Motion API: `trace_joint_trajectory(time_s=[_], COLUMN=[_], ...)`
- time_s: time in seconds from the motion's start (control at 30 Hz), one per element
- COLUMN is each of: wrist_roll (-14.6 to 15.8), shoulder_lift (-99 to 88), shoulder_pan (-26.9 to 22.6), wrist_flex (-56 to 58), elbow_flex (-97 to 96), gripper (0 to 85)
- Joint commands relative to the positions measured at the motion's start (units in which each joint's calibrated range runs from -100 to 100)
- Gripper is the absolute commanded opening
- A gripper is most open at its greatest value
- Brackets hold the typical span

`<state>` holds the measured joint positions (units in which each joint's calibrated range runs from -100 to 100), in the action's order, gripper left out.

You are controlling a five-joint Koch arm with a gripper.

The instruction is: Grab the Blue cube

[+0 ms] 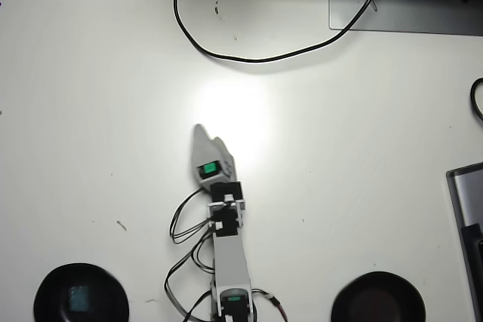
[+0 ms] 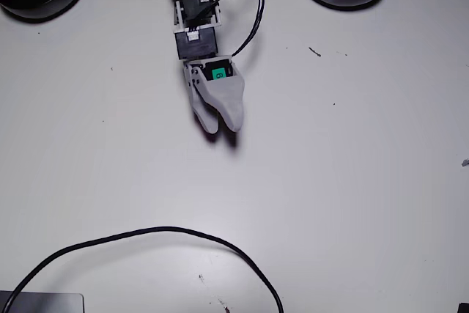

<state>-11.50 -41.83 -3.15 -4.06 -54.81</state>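
Gripper (image 2: 222,124) hangs over bare table (image 2: 330,181), jaws drawn nearly together, nothing between them. Blue cube (image 1: 78,299) sits in the black bowl (image 1: 45,286) at the overhead view's lower left, well apart from it.

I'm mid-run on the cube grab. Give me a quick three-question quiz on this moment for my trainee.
1. True or false: the tool is holding the Blue cube.
2. Multiple choice: in the overhead view, the Blue cube lies A) inside the left black bowl; B) inside the right-hand bowl; C) on the table under the tool.
3. Fill in: in the fixed view, the black cable lies ___ the tool in the picture (above or below).

Key: 1 false, the tool is over bare table with nothing between its jaws. 2 A. 3 below.
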Motion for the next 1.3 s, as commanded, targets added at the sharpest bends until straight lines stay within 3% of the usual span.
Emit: trace_joint_trajectory(time_s=[0.0, 0.43, 0.67, 0.93, 1.27], wrist_roll=[5.13, 3.96, 5.57, 8.99, 10.31], shoulder_lift=[0.67, 6.22, 15.12, 14.86, 14.22], shoulder_pan=[1.07, 7.18, 10.31, 10.4, 7.62], wrist_flex=[-4.92, -9.72, -13.41, -10.76, -10.36], elbow_flex=[-0.01, -11.72, -12.82, -11.54, -12.27], gripper=[46.4, 48.2, 48.3, 48.2, 48.2])
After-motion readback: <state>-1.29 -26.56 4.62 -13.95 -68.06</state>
